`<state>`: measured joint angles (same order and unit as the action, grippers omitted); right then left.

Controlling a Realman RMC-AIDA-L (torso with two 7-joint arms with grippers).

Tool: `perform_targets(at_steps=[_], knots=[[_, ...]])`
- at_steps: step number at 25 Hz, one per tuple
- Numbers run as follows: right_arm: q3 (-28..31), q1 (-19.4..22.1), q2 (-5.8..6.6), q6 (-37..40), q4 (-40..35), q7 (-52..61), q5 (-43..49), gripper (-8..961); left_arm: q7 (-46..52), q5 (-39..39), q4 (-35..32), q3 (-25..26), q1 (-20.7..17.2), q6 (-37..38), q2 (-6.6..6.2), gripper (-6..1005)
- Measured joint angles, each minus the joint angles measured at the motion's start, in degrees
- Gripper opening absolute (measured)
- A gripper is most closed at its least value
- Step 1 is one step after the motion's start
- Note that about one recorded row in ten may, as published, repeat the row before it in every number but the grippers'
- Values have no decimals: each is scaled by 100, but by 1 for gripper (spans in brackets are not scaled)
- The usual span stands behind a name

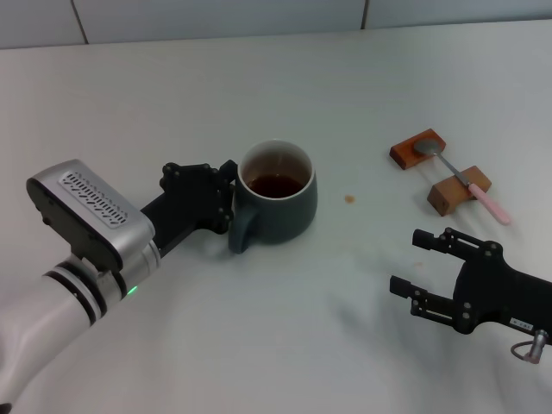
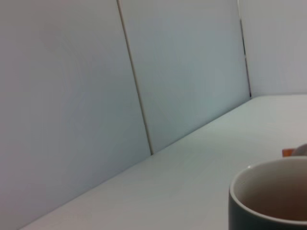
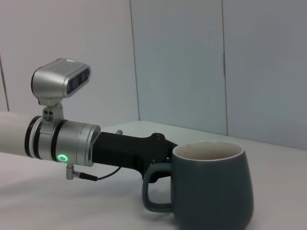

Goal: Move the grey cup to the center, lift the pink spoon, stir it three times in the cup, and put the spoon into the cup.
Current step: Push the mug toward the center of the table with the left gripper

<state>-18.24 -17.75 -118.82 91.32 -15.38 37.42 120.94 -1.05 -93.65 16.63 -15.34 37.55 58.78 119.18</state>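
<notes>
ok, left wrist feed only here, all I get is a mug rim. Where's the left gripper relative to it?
Observer: In the head view the left gripper is at the handle of the grey cup.
Operator: Spoon?
Observer: The pink spoon lies across two wooden blocks, to the cup's right.
Operator: Right arm?
Observer: The right gripper is open, nearer the robot than the blocks, holding nothing.

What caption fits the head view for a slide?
Left hand at the grey cup handle; pink spoon rests on wooden blocks; right hand open nearby.
</notes>
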Motion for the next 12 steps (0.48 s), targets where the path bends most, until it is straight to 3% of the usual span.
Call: perform_targets(at_steps=[8, 12], knots=[[-15, 0, 0, 7, 0, 2, 0, 735, -269, -14, 500, 411, 234, -448, 0, 26], [-29, 0, -5, 25, 0, 2, 6, 736, -526, -378, 792, 879, 356, -870, 0, 28]])
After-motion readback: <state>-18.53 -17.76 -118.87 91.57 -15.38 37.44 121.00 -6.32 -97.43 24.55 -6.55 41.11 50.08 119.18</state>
